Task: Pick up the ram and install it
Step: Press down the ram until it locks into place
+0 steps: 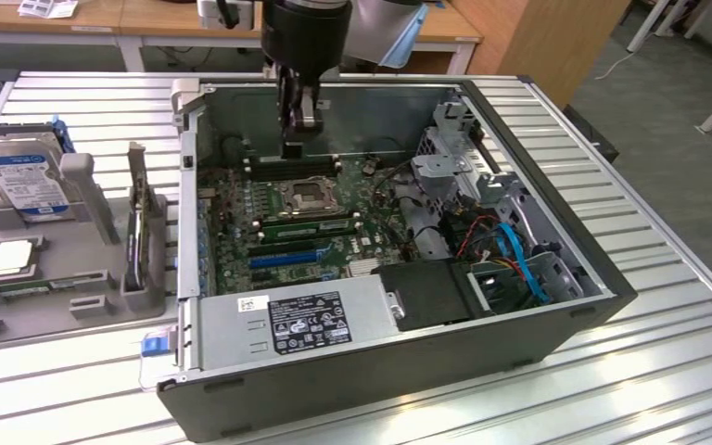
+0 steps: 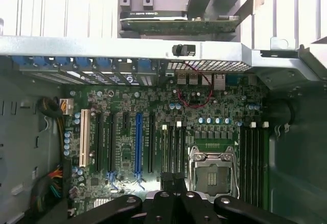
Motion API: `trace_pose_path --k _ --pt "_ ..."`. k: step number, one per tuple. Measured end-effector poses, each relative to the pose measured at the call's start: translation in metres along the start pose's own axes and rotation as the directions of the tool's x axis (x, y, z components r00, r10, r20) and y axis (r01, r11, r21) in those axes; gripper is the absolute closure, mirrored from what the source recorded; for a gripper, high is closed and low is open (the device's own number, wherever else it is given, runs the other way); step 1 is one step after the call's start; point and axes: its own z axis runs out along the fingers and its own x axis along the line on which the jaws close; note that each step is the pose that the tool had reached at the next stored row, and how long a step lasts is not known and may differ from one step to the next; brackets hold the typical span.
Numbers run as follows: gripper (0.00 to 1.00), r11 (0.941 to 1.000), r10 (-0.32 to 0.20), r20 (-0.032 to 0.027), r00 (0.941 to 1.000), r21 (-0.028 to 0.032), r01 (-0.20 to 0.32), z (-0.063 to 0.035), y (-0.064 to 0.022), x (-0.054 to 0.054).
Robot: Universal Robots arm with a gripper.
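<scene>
Ram is what you are working with, so you are looking for a long, thin green stick.

Starting at the exterior view's left, a grey tray (image 1: 34,320) is sitting on the table (image 1: 653,371). It is holding a hard drive (image 1: 19,176) with a blue label and a square silver chip (image 1: 7,260). Those are not your part.

Moving toward the middle, the open computer case (image 1: 603,278) is lying on its side. Your claw (image 1: 296,148) is hanging over the far part of the board inside it. Its fingers are pressing tight together, and I am not seeing a stick between them, so I am judging it is holding nothing.

Just below the claw, the empty chip socket (image 1: 307,195) is showing. Right beside the socket, on the near side, a thin green stick is sitting in the black slots. I am taking that to be another ram (image 1: 311,222), but I am not able to tell if it is pushed all the way in. I am taking yours to be the thin green stick lying in the grey tray.

Farther to the exterior view's right, blue cables (image 1: 523,260) are curling in the corner of the case.

I am guessing the ram is very light and stiff, but easy to break if you are bending it. Its flat sides are likely smooth and a bit slippery. You are safest pinching it across the thin way, near the middle of its top edge.
</scene>
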Motion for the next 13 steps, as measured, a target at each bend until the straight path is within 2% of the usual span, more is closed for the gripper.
trace_pose_path --k 2,8,13 --pt "0.9 1.0 0.0 0.0001 1.0 0.0001 0.0 -0.0002 -0.0043 0.0" --pt "0.9 1.0 0.0 0.0003 1.0 0.0001 0.0 -0.0013 -0.027 0.0" --pt "0.9 1.0 0.0 0.0002 1.0 0.0001 0.0 -0.0021 -0.0412 0.0"
